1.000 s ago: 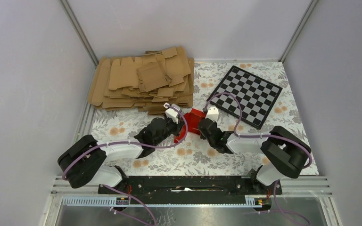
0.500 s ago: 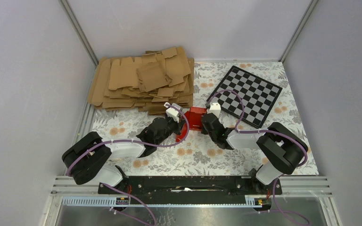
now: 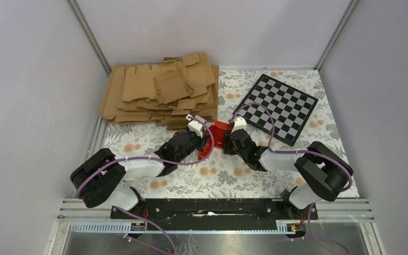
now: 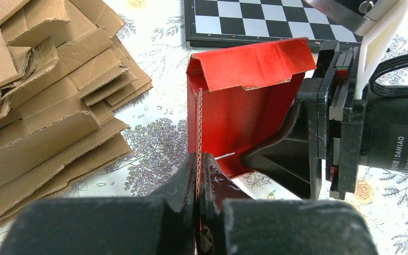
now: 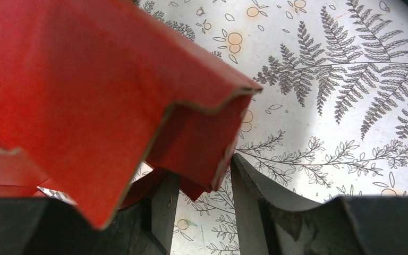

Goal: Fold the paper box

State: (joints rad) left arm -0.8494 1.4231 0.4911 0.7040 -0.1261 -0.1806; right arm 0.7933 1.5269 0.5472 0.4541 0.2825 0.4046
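The red paper box [image 3: 219, 135] stands half folded on the floral table between my two grippers. In the left wrist view it [image 4: 239, 111] shows an upright wall with a flap bent over its top. My left gripper [image 4: 198, 159] is shut on the thin near edge of that wall. It reaches the box from the left [image 3: 201, 139]. My right gripper [image 5: 204, 180] is open, its fingers spread. A lower corner of the box [image 5: 85, 79] hangs between them without being pinched. It sits against the box's right side [image 3: 228, 139].
A pile of brown cardboard blanks [image 3: 162, 90] lies at the back left, close behind the left gripper. A black-and-white checkered board [image 3: 280, 106] lies at the back right. Grey walls enclose the table on three sides.
My right gripper's jaws have spread apart and let go of the box. The right arm has shifted slightly. The left gripper keeps its hold.
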